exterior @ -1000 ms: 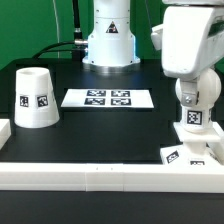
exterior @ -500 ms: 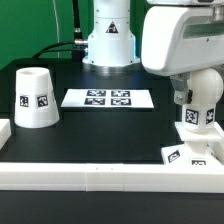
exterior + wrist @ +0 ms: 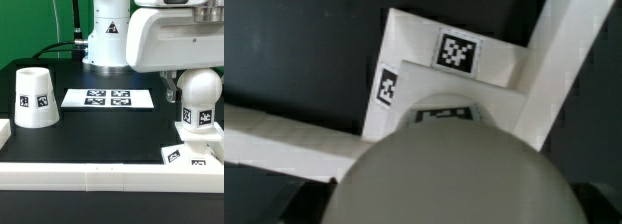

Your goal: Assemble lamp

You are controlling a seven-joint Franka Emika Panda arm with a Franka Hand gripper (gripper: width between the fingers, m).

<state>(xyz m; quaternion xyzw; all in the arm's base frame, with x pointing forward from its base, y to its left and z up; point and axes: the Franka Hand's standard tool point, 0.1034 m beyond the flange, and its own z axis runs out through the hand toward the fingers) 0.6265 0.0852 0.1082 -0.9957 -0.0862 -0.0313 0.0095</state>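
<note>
Standing upright at the exterior view's right, the bulb (image 3: 200, 100) is directly above the base (image 3: 178, 153), tag facing the camera. The bulb is seated in the base. The base lies flat on the black worktop (image 3: 110, 130), in the corner formed by the front rail (image 3: 100, 173) and a side rail. In the wrist view the bulb's round top (image 3: 446, 170) fills the foreground, with the tagged base (image 3: 429, 65) behind it against the rails (image 3: 562, 60).

The arm (image 3: 165, 35) occupies the upper right of the exterior view, just above the bulb. A finger of the hand can be made out beside the bulb in the exterior view, so the hand is most likely closed on the bulb.

The shade (image 3: 35, 97) stands with its narrow end up at the exterior view's left, well apart from the bulb. The marker board (image 3: 108, 98) lies flat between them.
</note>
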